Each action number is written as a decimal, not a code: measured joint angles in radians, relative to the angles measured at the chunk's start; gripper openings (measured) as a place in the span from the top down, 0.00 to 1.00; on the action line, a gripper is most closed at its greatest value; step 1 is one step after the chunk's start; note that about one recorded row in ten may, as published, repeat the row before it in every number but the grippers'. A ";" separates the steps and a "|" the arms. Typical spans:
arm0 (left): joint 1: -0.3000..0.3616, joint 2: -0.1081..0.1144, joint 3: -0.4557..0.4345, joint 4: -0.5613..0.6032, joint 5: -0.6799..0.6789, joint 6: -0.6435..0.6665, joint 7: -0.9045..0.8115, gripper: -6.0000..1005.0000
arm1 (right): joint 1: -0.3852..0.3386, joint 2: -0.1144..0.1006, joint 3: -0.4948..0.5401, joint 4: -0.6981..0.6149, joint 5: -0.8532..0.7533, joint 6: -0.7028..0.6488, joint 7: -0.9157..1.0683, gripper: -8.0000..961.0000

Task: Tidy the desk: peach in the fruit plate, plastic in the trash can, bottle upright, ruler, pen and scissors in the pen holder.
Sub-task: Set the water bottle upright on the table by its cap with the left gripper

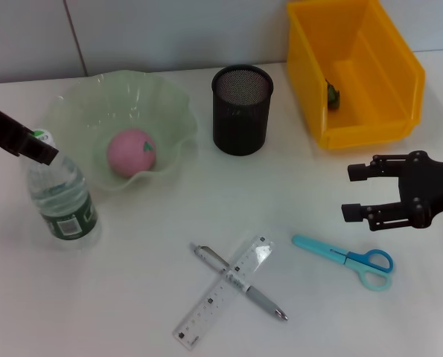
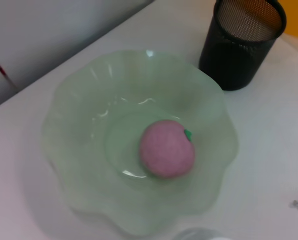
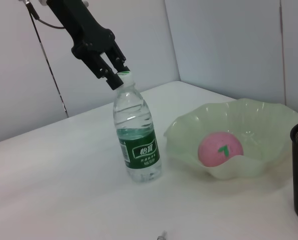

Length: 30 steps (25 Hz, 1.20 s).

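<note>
At left, the left pincer is closed on the cap of one upright bottle. One peach lies in the fruit plate. Lower centre: one ruler, one pen, one scissors just below the empty, open right pincer.

Pink peach sits in the green plate, far left; bottle stands upright beside it; ruler crosses pen near centre, blue scissors right.
</note>
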<state>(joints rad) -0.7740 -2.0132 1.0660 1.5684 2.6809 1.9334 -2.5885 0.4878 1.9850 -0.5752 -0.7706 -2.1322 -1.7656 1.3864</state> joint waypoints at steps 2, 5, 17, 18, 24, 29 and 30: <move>0.000 -0.004 -0.012 -0.001 0.018 -0.012 0.008 0.55 | 0.000 0.000 0.000 0.001 0.000 0.000 0.001 0.18; 0.000 -0.006 -0.012 -0.001 0.021 -0.015 0.008 0.54 | 0.000 0.001 0.000 0.001 0.000 0.000 0.004 0.18; -0.001 -0.019 -0.012 -0.002 0.020 -0.024 0.016 0.54 | 0.000 0.002 0.000 -0.002 0.000 -0.006 0.010 0.18; -0.001 -0.019 -0.012 -0.003 0.020 -0.025 0.016 0.54 | 0.000 0.002 0.000 -0.002 0.000 -0.006 0.010 0.18; -0.005 -0.019 -0.012 -0.005 0.020 -0.024 0.011 0.54 | -0.001 0.002 0.000 -0.002 0.000 -0.006 0.010 0.18; -0.010 -0.018 -0.012 -0.011 0.029 -0.021 0.009 0.53 | 0.000 0.002 0.000 0.001 0.000 -0.005 0.010 0.18; -0.011 -0.019 -0.012 -0.011 0.037 -0.022 0.009 0.53 | 0.000 0.002 0.000 0.002 0.000 -0.004 0.010 0.18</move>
<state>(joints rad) -0.7850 -2.0319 1.0545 1.5577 2.7178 1.9118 -2.5791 0.4880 1.9865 -0.5752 -0.7690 -2.1322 -1.7700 1.3961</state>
